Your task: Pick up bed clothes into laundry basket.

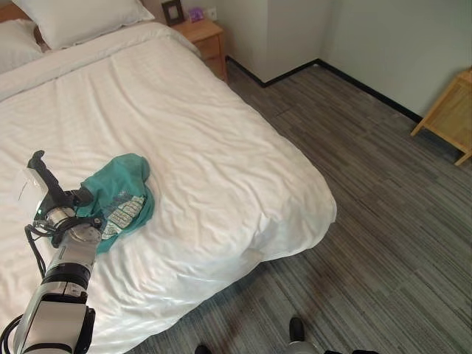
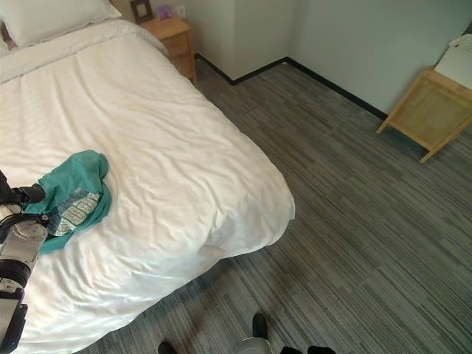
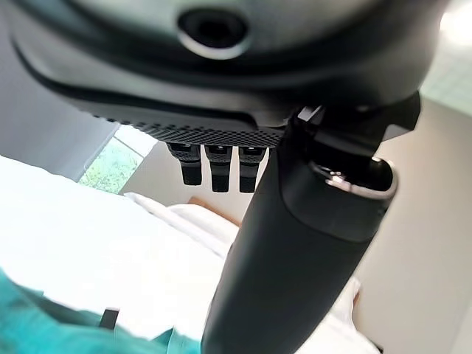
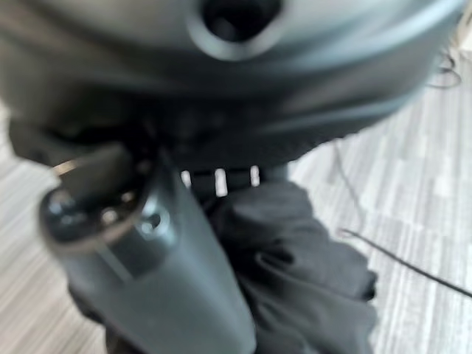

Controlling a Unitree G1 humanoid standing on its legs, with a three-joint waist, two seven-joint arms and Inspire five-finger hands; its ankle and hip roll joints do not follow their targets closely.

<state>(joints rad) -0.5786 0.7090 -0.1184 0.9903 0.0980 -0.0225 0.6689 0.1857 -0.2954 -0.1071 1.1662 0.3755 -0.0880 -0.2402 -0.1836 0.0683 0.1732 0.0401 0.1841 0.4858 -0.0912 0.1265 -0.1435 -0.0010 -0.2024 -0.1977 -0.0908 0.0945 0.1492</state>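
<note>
So the crumpled teal cotton t-shirt with a pale printed panel (image 1: 122,198) is lying bunched up on the white-sheeted bed (image 1: 214,147), toward the robot's near left. The left hand (image 1: 51,193) sits right at the shirt's left edge with its fingers straight, holding nothing. The right hand (image 4: 158,251) is down over the grey carpet floor (image 1: 369,184) with a black cloth (image 4: 295,273) close against it; it's actually gripping it. The shirt looks light and floppy, so I'd pinch a thick raised fold near the middle, otherwise it'll slide on the sheet.
</note>
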